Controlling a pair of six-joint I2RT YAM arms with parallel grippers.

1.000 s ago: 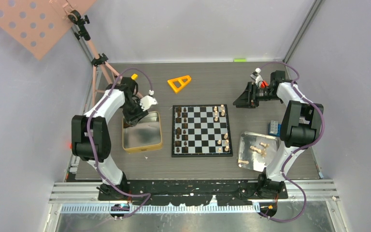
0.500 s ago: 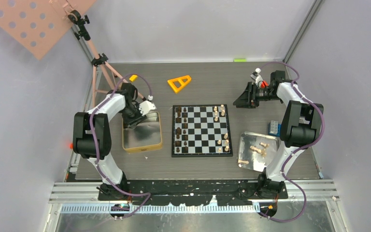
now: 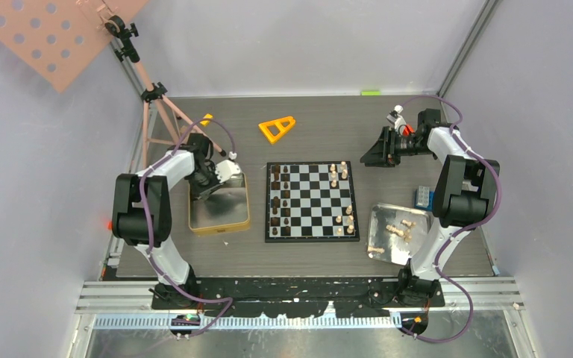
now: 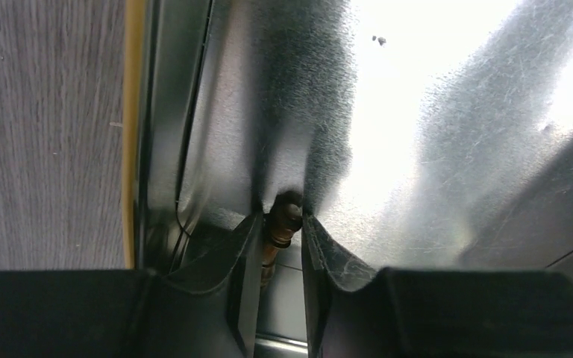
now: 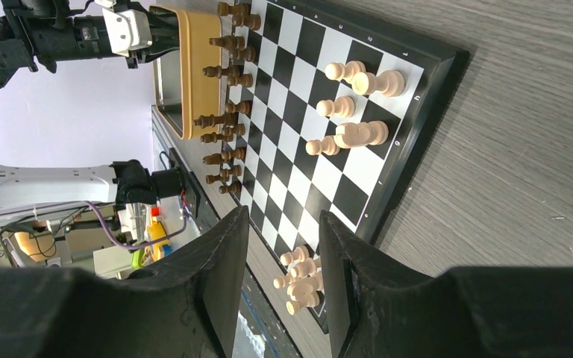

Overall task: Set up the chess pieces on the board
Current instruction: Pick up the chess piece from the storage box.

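Note:
The board (image 3: pixel 313 210) lies mid-table, with dark chess pieces (image 3: pixel 280 198) along its left columns and pale ones (image 3: pixel 337 173) on its right. My left gripper (image 3: pixel 203 188) reaches into the gold tin (image 3: pixel 220 216). In the left wrist view the left gripper (image 4: pixel 281 216) is shut on a dark brown chess piece (image 4: pixel 285 211) that lies against the tin's floor. The right gripper (image 3: pixel 383 149) hovers beyond the board's far right corner. Seen from its wrist, that gripper (image 5: pixel 283 215) is open and holds nothing, with the board (image 5: pixel 298 97) ahead.
A silver tray (image 3: pixel 380 216) right of the board holds several pale pieces (image 3: pixel 399 230); one more (image 3: pixel 375 250) lies by its near corner. A blue brick (image 3: pixel 422 197), an orange triangle (image 3: pixel 277 128), a small orange block (image 3: pixel 207 118) and a tripod (image 3: pixel 149 93) stand around.
My left gripper has shifted slightly toward the tin's near side and dropped lower, and its jaws have narrowed onto the dark piece. The right arm has not moved.

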